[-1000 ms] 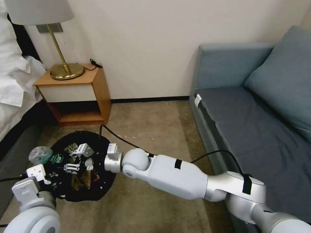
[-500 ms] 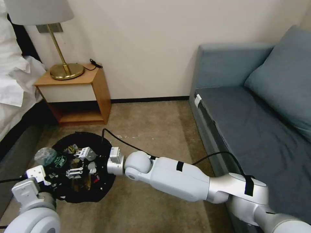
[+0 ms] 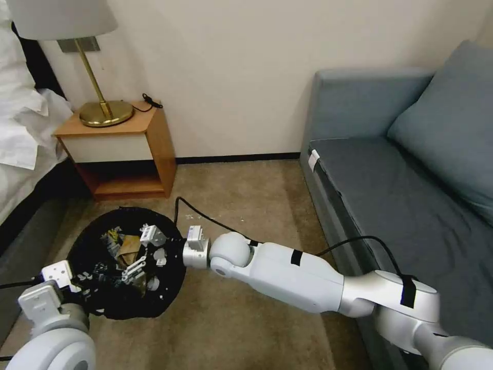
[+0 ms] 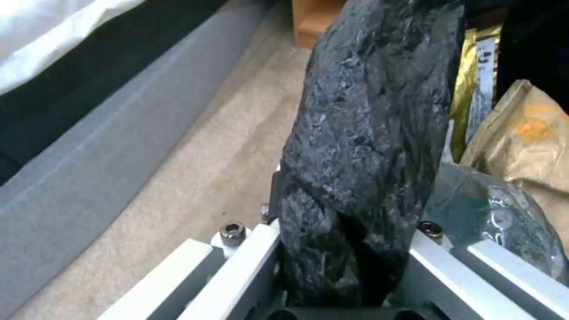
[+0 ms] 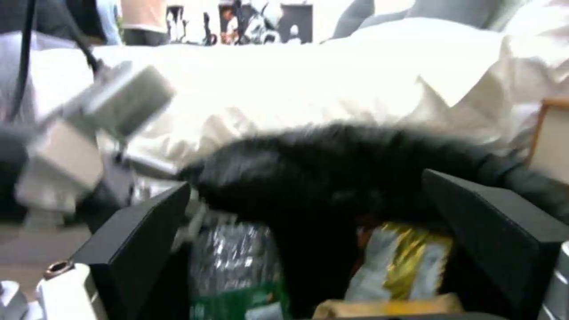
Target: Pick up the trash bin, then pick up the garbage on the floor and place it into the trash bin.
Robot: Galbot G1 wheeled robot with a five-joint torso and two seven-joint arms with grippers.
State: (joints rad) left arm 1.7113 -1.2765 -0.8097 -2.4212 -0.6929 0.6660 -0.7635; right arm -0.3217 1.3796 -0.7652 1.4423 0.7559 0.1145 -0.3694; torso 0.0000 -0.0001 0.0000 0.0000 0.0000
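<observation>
Left tool (image 4: pixel 344 284) pinches the rim of the round black-bagged trash bin (image 3: pixel 97 303); right tool (image 3: pixel 141 254), fingers spread, hangs over the clear green-labelled bottle (image 5: pixel 234 266) inside

glossy white right arm (image 3: pixel 287 275) with rounded joints, black tape bands, a black cable (image 3: pixel 205 221) trailing along it.
</observation>
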